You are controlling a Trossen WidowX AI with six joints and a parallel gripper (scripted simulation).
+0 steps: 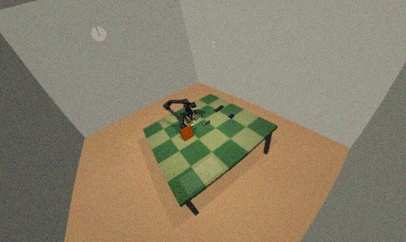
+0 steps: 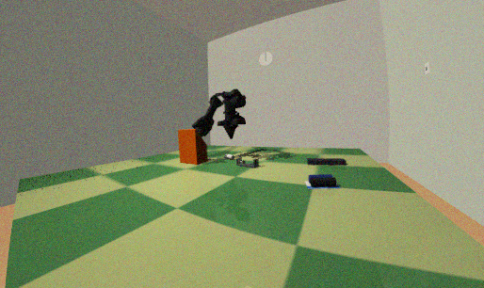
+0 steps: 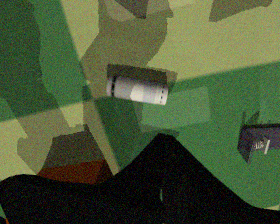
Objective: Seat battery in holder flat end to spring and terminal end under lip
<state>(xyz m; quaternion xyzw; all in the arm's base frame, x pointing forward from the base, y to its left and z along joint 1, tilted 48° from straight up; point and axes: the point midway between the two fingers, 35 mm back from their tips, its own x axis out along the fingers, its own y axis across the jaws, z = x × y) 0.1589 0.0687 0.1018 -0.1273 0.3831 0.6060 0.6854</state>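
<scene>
The battery is a pale grey-white cylinder lying on its side on the checkered table, with dark marks near one end. The holder is a small dark grey cradle, cut off by the right edge of the wrist view. The battery is outside it, with a gap between them. My gripper is shut and empty, pointing down above the table and clear of both. Whether the holder's spring and lip are in view, I cannot tell.
An orange block stands near the arm's base. A long black bar and a blue-and-black object lie beyond the holder. The arm's shadows fall across the table around the battery.
</scene>
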